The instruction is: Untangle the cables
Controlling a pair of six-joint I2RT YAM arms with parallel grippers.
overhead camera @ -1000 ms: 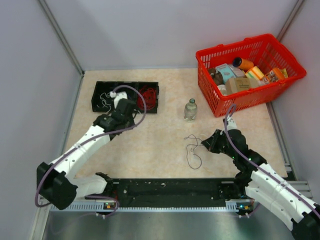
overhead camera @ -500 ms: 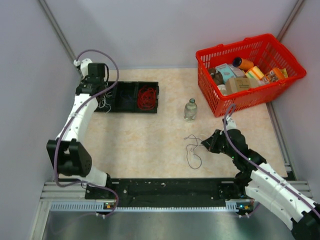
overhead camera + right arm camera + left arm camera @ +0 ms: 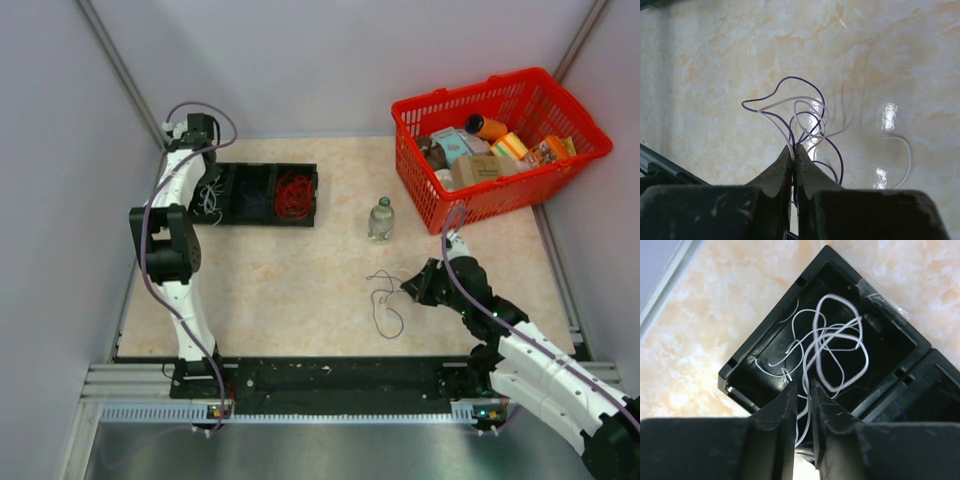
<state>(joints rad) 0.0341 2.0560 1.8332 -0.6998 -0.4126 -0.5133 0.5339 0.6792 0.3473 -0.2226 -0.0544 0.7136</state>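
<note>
My left gripper (image 3: 190,133) is raised over the back left corner, above the black tray (image 3: 250,216). Its jaws (image 3: 803,385) stand a narrow slit apart with a strand of the white cable (image 3: 837,347) running through the slit. The loops spread over the tray's left compartment (image 3: 770,325). That white bunch (image 3: 209,197) shows there from above. A red cable bunch (image 3: 295,193) fills the right compartment. My right gripper (image 3: 408,287) is low over the table, shut (image 3: 793,146) on a tangle of white and dark blue cables (image 3: 807,117), which trails left (image 3: 385,302).
A small clear bottle (image 3: 381,219) stands mid-table, behind the tangle. A red basket (image 3: 480,205) of packaged goods sits at the back right. One loose white strand (image 3: 907,160) lies on the table beside the tangle. Walls close in at left, back and right.
The left arm swung across into the back left corner, and its jaws eased apart a little. The right arm stayed in place, still gripping the tangle.
</note>
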